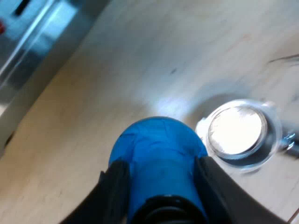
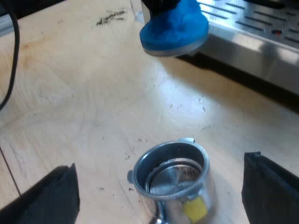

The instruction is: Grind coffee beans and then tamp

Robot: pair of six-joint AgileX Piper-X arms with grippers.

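The blue tamper [image 1: 159, 158] is pinched in my left gripper [image 1: 161, 165], with the fingers [image 1: 117, 186] pressing its sides at nine and three o'clock. It hangs above the wooden table [image 2: 70, 93], near the machine's front [image 2: 252, 37]. The metal holder [image 2: 170, 175] lies on the table apart from the tamper, between my right gripper's [image 2: 161, 163] wide-spread fingers and touching neither.

Tamper [image 1: 159, 144] between fingers of my left gripper [image 1: 161, 165], up over table [image 1: 140, 70], near holder [image 1: 236, 130]. Holder on table, under my right gripper [image 2: 159, 170], fingers wide apart. Machine [image 2: 261, 28] behind tamper.
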